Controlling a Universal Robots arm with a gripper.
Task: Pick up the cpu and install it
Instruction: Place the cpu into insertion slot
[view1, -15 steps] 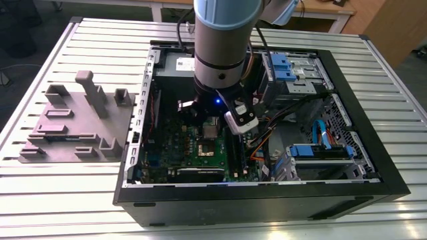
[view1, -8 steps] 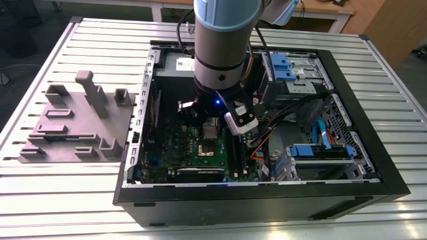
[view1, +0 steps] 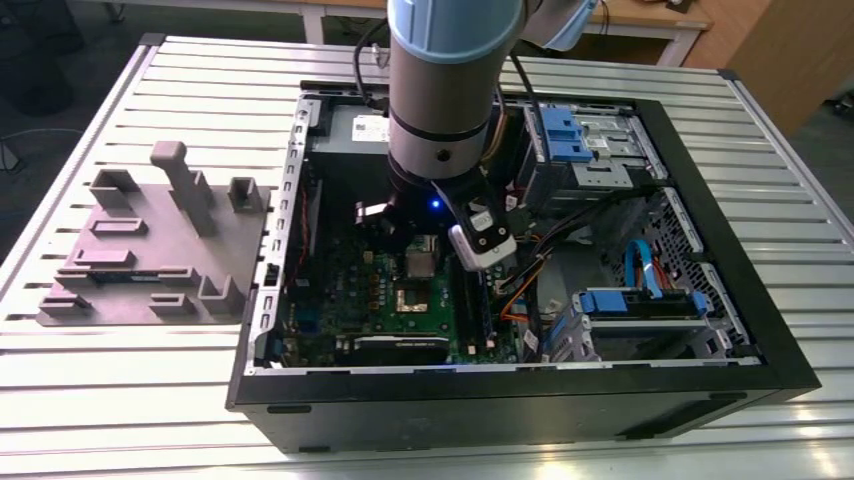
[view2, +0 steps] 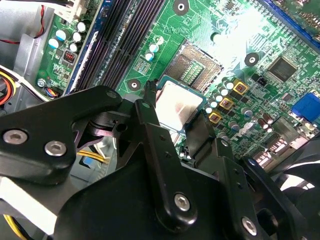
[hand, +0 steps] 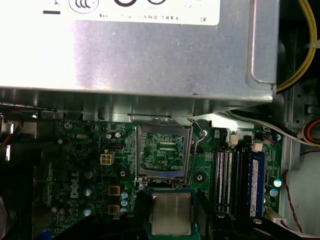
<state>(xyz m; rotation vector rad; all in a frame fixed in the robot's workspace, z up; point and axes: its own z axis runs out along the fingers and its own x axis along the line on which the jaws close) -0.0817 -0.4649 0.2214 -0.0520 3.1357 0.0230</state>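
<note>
The cpu (view2: 176, 102) is a small square chip with a shiny silver-grey top, held flat between two black fingers (view2: 150, 117). My gripper (view2: 176, 107) is shut on it just above the green motherboard (view2: 270, 40). Beside the chip lies the open socket (view2: 197, 65), its metal frame and lever raised. In the first wrist view the cpu (hand: 171, 214) hangs next to the socket (hand: 162, 152), with the gripper (hand: 171, 220) closed around its edges. In the exterior view the arm reaches down into the open computer case (view1: 534, 400), and the gripper (view1: 422, 255) is over the board's middle.
A large grey power-supply box (hand: 140, 55) overhangs the board right beside the socket. Long black memory slots (hand: 235, 175) run along its other side. Blue drive bays (view1: 587, 140) and orange cables (view1: 518, 295) fill the case's far side. A grey fixture block (view1: 147, 250) sits on the slatted table.
</note>
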